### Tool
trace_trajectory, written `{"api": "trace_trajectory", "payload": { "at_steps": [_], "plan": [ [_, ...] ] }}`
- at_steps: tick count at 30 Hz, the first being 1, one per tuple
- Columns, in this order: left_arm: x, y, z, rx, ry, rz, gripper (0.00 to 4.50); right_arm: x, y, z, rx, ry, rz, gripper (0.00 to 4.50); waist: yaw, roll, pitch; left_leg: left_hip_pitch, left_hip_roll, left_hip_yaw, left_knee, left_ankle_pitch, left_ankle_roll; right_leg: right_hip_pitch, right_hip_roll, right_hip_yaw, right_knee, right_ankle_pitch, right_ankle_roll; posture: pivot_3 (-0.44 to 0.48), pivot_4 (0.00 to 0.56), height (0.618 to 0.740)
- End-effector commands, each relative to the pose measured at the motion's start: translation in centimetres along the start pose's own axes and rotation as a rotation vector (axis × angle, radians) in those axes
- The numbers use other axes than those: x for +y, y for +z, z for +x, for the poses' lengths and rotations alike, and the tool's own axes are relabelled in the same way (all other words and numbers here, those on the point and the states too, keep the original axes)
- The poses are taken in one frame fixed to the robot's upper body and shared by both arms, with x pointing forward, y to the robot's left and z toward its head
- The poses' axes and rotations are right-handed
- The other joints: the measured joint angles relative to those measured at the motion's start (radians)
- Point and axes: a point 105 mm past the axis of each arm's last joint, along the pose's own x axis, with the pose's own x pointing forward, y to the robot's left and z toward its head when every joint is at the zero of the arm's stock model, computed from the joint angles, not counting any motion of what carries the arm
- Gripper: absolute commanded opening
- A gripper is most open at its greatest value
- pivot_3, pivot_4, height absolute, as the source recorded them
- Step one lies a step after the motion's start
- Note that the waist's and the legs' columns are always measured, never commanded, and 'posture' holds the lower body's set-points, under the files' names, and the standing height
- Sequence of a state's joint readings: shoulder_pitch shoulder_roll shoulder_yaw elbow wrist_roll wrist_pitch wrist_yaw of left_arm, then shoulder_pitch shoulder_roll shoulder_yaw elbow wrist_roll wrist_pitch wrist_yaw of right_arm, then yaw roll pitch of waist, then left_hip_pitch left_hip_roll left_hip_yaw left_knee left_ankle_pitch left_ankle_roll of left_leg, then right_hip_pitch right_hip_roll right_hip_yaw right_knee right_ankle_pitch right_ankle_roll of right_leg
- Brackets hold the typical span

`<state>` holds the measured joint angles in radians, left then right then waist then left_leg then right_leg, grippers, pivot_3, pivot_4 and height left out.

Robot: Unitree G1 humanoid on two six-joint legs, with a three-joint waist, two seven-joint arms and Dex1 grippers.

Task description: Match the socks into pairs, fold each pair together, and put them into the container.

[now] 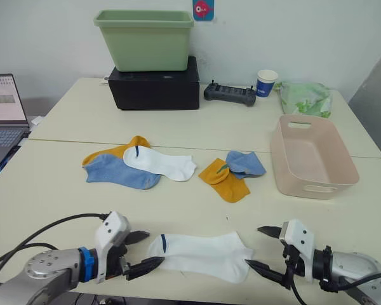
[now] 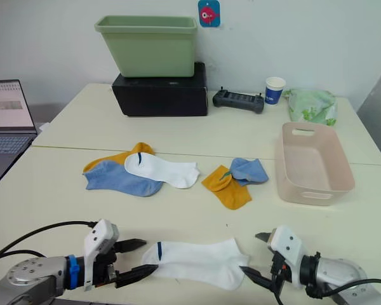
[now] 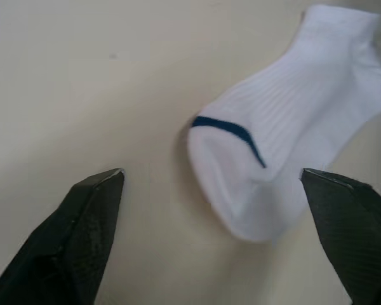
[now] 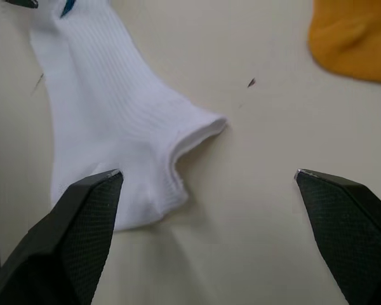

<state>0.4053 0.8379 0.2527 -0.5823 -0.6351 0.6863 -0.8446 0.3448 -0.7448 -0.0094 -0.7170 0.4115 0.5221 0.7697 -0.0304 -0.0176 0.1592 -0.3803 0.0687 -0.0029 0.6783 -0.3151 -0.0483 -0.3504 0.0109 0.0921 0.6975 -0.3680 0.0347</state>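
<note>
Worktop (image 1: 197,133): cream, two panels joined by a seam.

Near white sock (image 1: 203,255): flat at 6 o'clock by the front edge, blue-striped end toward the left gripper.

Left gripper (image 1: 138,253): at 7 o'clock, fingers apart, one fingertip touching the sock's striped end.

Right gripper (image 1: 265,249): at 5 o'clock, fingers apart, lower finger at the sock's cuff end.

Centre-left heap: far white sock (image 1: 160,164) lying over a blue sock (image 1: 117,171) and a yellow sock (image 1: 124,150).

Centre heap: second yellow sock (image 1: 224,178) touching the second blue sock (image 1: 245,163).

Pink tub (image 1: 312,155): at 3 o'clock.

Rear, 12 o'clock: green tub (image 1: 144,38) on a black box (image 1: 155,88); controller (image 1: 229,93), paper cup (image 1: 266,82) and green bag (image 1: 307,97) to its right.

Laptop (image 1: 3,114): at 9 o'clock.
</note>
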Motion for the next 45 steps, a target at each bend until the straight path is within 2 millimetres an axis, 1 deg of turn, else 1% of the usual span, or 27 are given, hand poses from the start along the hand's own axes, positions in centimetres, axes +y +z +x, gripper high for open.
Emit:
{"api": "trace_trajectory", "payload": {
  "at_steps": [1, 4, 8, 9, 10, 11, 14, 16, 18, 19, 22, 23, 25, 28, 32, 35, 38, 40, 44, 45],
  "plan": [
    [1.5, 1.8, -1.8, -0.070, 0.089, 0.023, 4.46, -0.3, 3.5, -0.1, -0.110, 0.034, -0.048, 4.50, -0.001, -0.001, 0.001, 0.000, 0.000, 0.000, 0.000, 0.000, 0.000, 0.000, 0.000, 0.000, 0.000, 0.000, 0.000, 0.000, 0.150, 0.720],
    [2.2, 3.2, -2.2, -0.136, 0.119, 0.027, 4.46, -1.2, 5.6, 0.9, -0.173, 0.029, -0.089, 4.50, 0.000, -0.002, 0.001, 0.000, 0.000, -0.001, 0.000, 0.000, 0.000, 0.000, 0.000, 0.000, 0.000, 0.000, 0.000, 0.000, 0.150, 0.720],
    [1.6, 4.8, -2.8, -0.191, 0.111, 0.054, 4.46, -2.4, 7.8, 2.3, -0.215, -0.011, -0.149, 4.50, -0.001, -0.002, 0.002, -0.001, 0.000, -0.001, 0.000, 0.000, 0.000, -0.001, 0.000, 0.000, 0.000, 0.000, 0.000, 0.000, 0.150, 0.720],
    [1.5, 5.9, -3.5, -0.257, 0.139, 0.079, 4.46, -3.2, 8.8, 3.3, -0.241, -0.052, -0.154, 4.50, -0.001, -0.003, 0.002, -0.002, 0.000, -0.001, 0.000, 0.000, 0.000, -0.002, -0.001, -0.001, 0.000, 0.000, 0.000, 0.000, 0.150, 0.720],
    [1.5, 6.6, -4.1, -0.300, 0.170, 0.085, 4.46, -3.6, 9.7, 4.2, -0.262, -0.072, -0.144, 4.50, -0.007, -0.004, 0.002, -0.002, 0.000, -0.001, 0.000, 0.000, 0.000, -0.002, -0.001, -0.001, 0.000, 0.000, 0.000, 0.000, 0.150, 0.720],
    [1.4, 6.9, -4.5, -0.333, 0.182, 0.077, 4.46, -3.7, 10.5, 5.2, -0.279, -0.074, -0.137, 4.50, -0.011, -0.004, 0.002, -0.001, 0.002, 0.000, 0.000, 0.001, -0.003, -0.002, -0.001, 0.000, 0.001, 0.000, 0.000, 0.000, 0.150, 0.720],
    [1.1, 7.6, -4.8, -0.404, 0.204, 0.074, 4.46, -4.3, 12.0, 7.5, -0.313, -0.097, -0.125, 4.50, -0.010, -0.003, 0.002, -0.001, 0.002, -0.001, 0.000, 0.002, -0.004, -0.002, -0.003, -0.001, 0.001, 0.000, 0.000, 0.000, 0.150, 0.720],
    [1.1, 7.9, -5.0, -0.433, 0.225, 0.082, 4.46, -4.7, 12.7, 8.7, -0.327, -0.127, -0.139, 4.50, -0.004, -0.003, 0.002, -0.002, 0.002, -0.002, 0.000, 0.002, -0.004, -0.002, -0.003, -0.003, 0.001, 0.000, 0.000, 0.000, 0.150, 0.720],
    [1.0, 7.9, -5.0, -0.440, 0.230, 0.088, 4.46, -5.1, 12.9, 9.6, -0.318, -0.136, -0.136, 4.50, -0.001, -0.003, 0.002, -0.002, 0.002, -0.003, 0.000, 0.002, -0.004, -0.003, -0.003, -0.003, 0.001, 0.000, 0.000, 0.000, 0.150, 0.720],
    [0.9, 7.9, -5.0, -0.447, 0.230, 0.091, 4.46, -5.4, 13.1, 10.4, -0.303, -0.145, -0.116, 4.50, -0.001, -0.003, 0.002, -0.002, 0.002, -0.003, 0.000, 0.002, -0.004, -0.003, -0.004, -0.003, 0.001, 0.000, 0.000, 0.000, 0.150, 0.720],
    [0.6, 7.9, -5.2, -0.457, 0.246, 0.106, 4.46, -6.6, 14.1, 14.1, -0.254, -0.179, -0.023, 4.50, -0.016, -0.003, 0.002, -0.001, 0.001, 0.000, 0.000, 0.003, -0.005, -0.003, -0.004, -0.001, 0.002, 0.000, 0.000, 0.000, 0.150, 0.720],
    [0.4, 7.7, -5.0, -0.451, 0.247, 0.111, 4.46, -6.6, 14.5, 15.3, -0.239, -0.180, -0.019, 4.50, -0.022, -0.003, 0.002, -0.001, 0.001, 0.000, 0.000, 0.004, -0.007, -0.003, -0.004, -0.001, 0.003, 0.000, 0.000, 0.000, 0.150, 0.720],
    [0.1, 7.5, -4.6, -0.440, 0.239, 0.115, 4.46, -6.7, 15.0, 17.1, -0.222, -0.184, -0.032, 4.50, -0.027, -0.003, 0.002, 0.000, 0.002, -0.001, 0.000, 0.004, -0.008, -0.004, -0.003, -0.002, 0.004, 0.000, 0.000, 0.000, 0.150, 0.720],
    [-0.1, 7.3, -4.1, -0.424, 0.232, 0.129, 4.46, -6.8, 15.1, 19.0, -0.183, -0.166, -0.053, 4.50, -0.027, -0.003, 0.003, -0.002, 0.002, -0.001, -0.001, 0.004, -0.008, -0.006, -0.003, -0.002, 0.004, 0.000, 0.000, 0.000, 0.150, 0.720],
    [0.1, 7.3, -3.9, -0.424, 0.234, 0.133, 4.46, -7.3, 14.8, 20.4, -0.143, -0.159, -0.052, 4.50, -0.027, -0.003, 0.002, -0.003, 0.002, 0.000, -0.001, 0.005, -0.008, -0.007, -0.004, -0.002, 0.005, 0.000, 0.000, 0.000, 0.150, 0.720],
    [0.2, 7.1, -3.8, -0.418, 0.237, 0.139, 4.50, -7.9, 14.6, 21.0, -0.117, -0.168, -0.053, 3.86, -0.029, -0.003, 0.002, -0.003, 0.001, 0.002, -0.001, 0.005, -0.008, -0.007, -0.004, -0.002, 0.007, 0.000, 0.000, 0.000, 0.150, 0.720],
    [0.3, 6.9, -3.7, -0.412, 0.238, 0.144, 4.50, -8.2, 14.5, 21.2, -0.112, -0.169, -0.057, 2.84, -0.030, -0.003, 0.002, -0.003, 0.001, 0.002, -0.001, 0.005, -0.008, -0.009, -0.004, -0.002, 0.008, 0.000, 0.000, 0.000, 0.150, 0.720],
    [0.3, 6.8, -3.6, -0.413, 0.240, 0.144, 4.50, -8.1, 14.5, 21.2, -0.114, -0.163, -0.053, 2.07, -0.031, -0.003, 0.002, -0.003, 0.002, 0.002, -0.001, 0.005, -0.008, -0.010, -0.004, -0.002, 0.008, 0.000, 0.000, 0.000, 0.150, 0.720],
    [0.5, 6.6, -3.6, -0.407, 0.247, 0.150, 4.50, -7.7, 14.6, 21.2, -0.123, -0.152, -0.051, 0.68, -0.035, -0.003, 0.002, -0.003, 0.003, 0.004, -0.001, 0.005, -0.008, -0.012, -0.004, -0.001, 0.011, 0.000, 0.000, 0.000, 0.150, 0.720],
    [0.6, 6.5, -3.6, -0.404, 0.250, 0.149, 4.50, -7.6, 14.7, 21.2, -0.129, -0.149, -0.054, 0.39, -0.036, -0.003, 0.002, -0.003, 0.003, 0.004, -0.001, 0.005, -0.008, -0.013, -0.004, 0.000, 0.012, 0.000, 0.000, 0.000, 0.150, 0.720]
  ]
}}
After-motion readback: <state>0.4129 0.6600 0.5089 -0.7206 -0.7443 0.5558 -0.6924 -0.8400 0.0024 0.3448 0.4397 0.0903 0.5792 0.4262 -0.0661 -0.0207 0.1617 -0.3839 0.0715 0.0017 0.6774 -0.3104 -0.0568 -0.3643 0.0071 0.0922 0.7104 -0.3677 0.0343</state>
